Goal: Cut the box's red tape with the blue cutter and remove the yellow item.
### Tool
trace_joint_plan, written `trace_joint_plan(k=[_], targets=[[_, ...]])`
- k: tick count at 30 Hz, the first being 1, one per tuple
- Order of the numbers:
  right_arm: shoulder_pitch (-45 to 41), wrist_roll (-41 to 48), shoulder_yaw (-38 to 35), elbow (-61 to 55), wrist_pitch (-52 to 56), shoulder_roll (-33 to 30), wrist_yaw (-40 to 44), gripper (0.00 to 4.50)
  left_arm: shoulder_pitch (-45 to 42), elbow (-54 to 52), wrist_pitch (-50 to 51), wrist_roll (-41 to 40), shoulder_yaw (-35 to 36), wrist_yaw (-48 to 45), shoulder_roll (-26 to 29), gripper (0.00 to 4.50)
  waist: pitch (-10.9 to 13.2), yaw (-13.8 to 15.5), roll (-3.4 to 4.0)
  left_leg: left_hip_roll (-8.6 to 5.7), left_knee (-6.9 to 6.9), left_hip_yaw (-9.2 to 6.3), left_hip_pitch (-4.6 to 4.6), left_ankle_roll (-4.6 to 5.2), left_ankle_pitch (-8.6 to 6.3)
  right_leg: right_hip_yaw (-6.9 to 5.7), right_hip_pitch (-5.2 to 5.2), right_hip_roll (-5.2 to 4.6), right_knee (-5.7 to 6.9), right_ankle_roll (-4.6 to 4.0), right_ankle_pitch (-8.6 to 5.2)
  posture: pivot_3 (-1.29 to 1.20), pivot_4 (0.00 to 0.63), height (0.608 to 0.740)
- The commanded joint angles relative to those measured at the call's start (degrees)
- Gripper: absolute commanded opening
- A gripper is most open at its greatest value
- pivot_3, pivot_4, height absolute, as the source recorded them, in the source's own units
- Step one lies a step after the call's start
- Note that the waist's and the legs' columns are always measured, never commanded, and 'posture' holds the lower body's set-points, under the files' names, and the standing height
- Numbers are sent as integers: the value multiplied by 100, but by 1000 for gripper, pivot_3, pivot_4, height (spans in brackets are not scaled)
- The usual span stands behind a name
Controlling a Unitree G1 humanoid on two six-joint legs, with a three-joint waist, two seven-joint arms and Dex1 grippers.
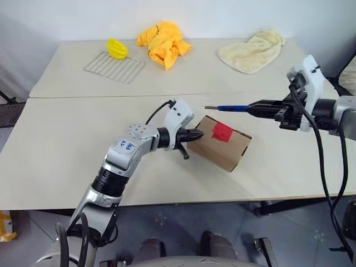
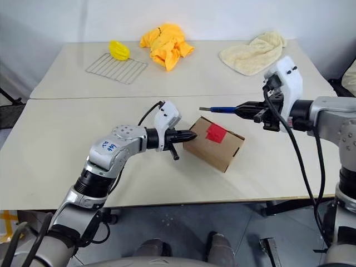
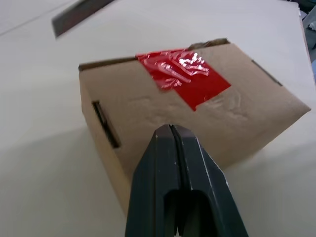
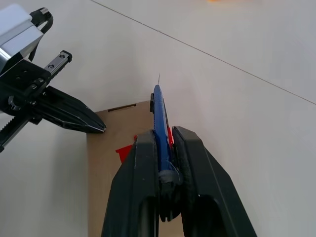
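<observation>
Box [image 3: 197, 113] side slot, left-wrist close-up

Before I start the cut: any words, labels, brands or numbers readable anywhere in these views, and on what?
Blue handwritten marks on the grey upper shell of the left arm: too small and blurred to read.
Brown cardboard box: no print on the faces shown.
Shiny red tape patch: no print.
Slim blue cutter in the right gripper: no legible marking.
</observation>
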Motion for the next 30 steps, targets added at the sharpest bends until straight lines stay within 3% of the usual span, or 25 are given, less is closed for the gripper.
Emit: trace_joint_plan(k=[1,11,30], targets=[[135,184,-323,-325,104,-319,42,149,-146,-11,-8,87,-26,-74,30,0,0,-1,0,0,0,0,0,0,0,0,0,0,0,0,0,0,150,740],[545,416,-477,-517,154,-629,6,149,-236,157,-135,250,-74,-232,-19,0,0,-4,0,0,3,-1,2,0,0,1,1,0,3,-2,1,0,150,740],[436,228,148,-162,-527,-561,-3,149,-206,89,-247,437,-108,-412,-5,0,0,-11,0,0,5,-1,2,0,0,0,3,0,2,-1,2,0,150,740]])
